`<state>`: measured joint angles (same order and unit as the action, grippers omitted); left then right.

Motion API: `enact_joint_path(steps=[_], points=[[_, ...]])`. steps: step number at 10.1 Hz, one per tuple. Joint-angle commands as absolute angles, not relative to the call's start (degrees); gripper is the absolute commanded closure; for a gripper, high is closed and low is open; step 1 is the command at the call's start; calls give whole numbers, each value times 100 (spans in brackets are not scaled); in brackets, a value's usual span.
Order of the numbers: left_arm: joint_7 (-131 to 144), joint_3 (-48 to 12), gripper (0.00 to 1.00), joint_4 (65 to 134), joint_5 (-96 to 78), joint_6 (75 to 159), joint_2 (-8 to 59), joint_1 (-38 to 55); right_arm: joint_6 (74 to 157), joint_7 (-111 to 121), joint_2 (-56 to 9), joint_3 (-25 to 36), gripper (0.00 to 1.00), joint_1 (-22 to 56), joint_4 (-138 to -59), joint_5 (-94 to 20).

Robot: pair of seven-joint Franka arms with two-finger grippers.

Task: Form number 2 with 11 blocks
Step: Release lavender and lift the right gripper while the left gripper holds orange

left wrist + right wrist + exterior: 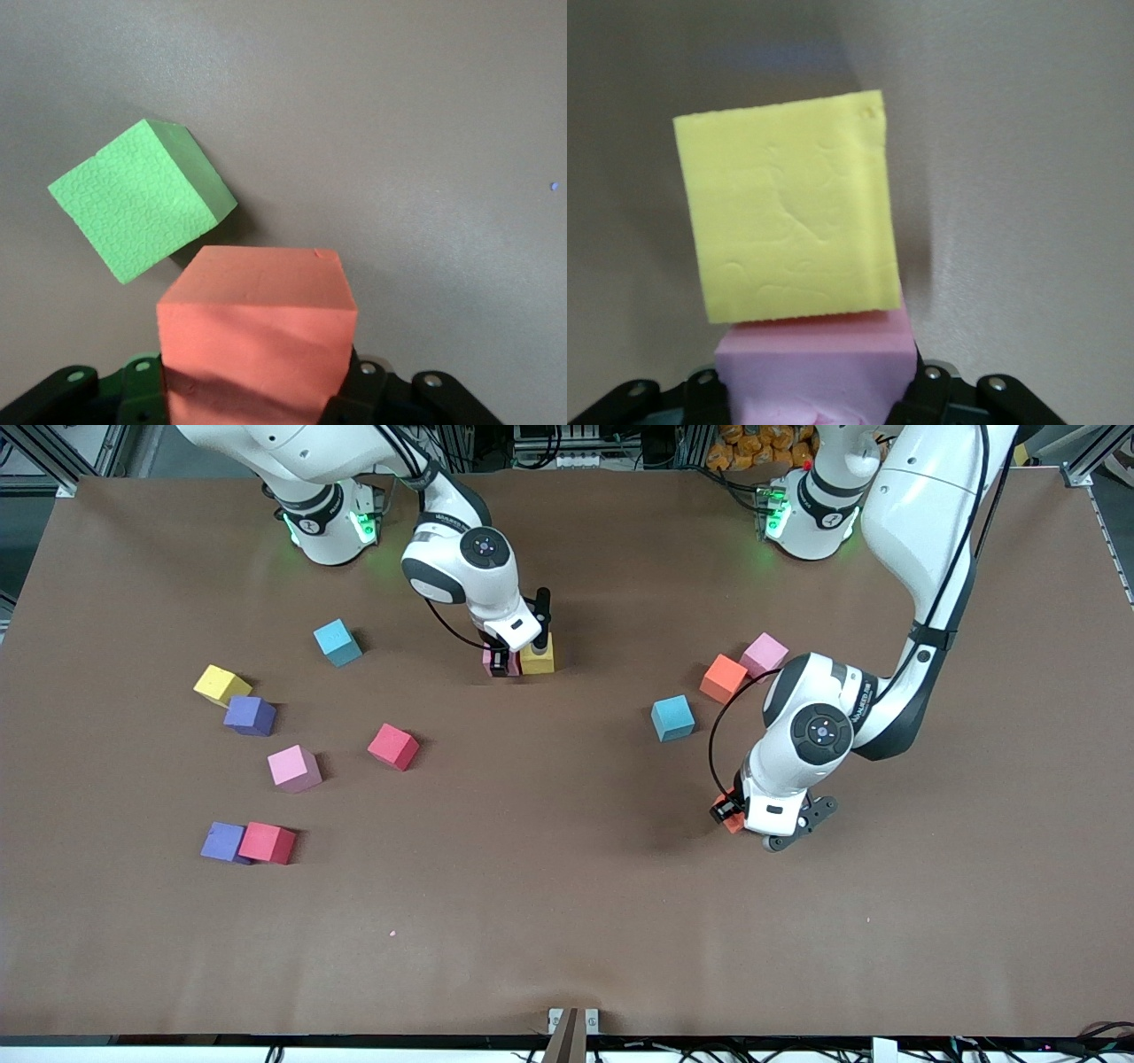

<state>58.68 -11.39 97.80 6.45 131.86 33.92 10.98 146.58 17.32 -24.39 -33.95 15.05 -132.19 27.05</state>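
Blocks for the number 2 were barely begun: you had one yellow block [538, 657] set down mid-surface, close to the robots' bases, and a pink block [493, 661] pressed edge to edge against it on the side toward the right arm's end. In the right wrist view the two faces met with no gap, which I judge was the point of the hold: lining the pink cube up square before letting go. Your right pincer [501, 662] was clenched on that pink block. Whether the block already sat on the surface I could not tell.

Your left pincer [731, 813] was grasping an orange block [257, 345] low over the surface, toward the left arm's end and well apart from the started row. A green block [142, 199] lay just beside it, turned at an angle and not touching. In the front view the arm hid it.

Spare cubes lay scattered. Toward the right arm's end were a blue block [337, 642], a second yellow block [221, 685] beside a purple block [250, 716], a loose pink block [294, 768], a red block [393, 746], and a purple and red pair [248, 843] touching, nearest the front camera. Toward the left arm's end were another blue block [672, 718] and an orange and pink pair [742, 668].

Ten spare cubes were yet to join, by my count.
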Motion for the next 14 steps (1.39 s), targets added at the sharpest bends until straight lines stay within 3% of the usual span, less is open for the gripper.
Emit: enact_joint_path(steps=[1,7,10,11,12,14], points=[[6003,-1213,64,9835,738,13078,3270,993,14651,1723,-2549,-3410,51,1529,-13140,2804],[6012,-1204,64,9844,738,13078,3270,984,14651,1731,-2558,-3401,51,1599,-13096,2786],[6029,-1213,64,9844,738,13078,3278,984,14651,1723,-2610,-3384,46,1661,-13043,2777],[6038,-1213,64,9844,738,13078,3278,984,14651,1697,-2610,-3384,29,1652,-13043,2777],[6073,-1213,64,9844,738,13078,3278,984,14643,1696,-2610,-3384,2,1652,-13043,2777],[6117,-1204,64,9844,738,13078,3287,984,14599,1670,-2602,-3384,0,1644,-13043,2769]])
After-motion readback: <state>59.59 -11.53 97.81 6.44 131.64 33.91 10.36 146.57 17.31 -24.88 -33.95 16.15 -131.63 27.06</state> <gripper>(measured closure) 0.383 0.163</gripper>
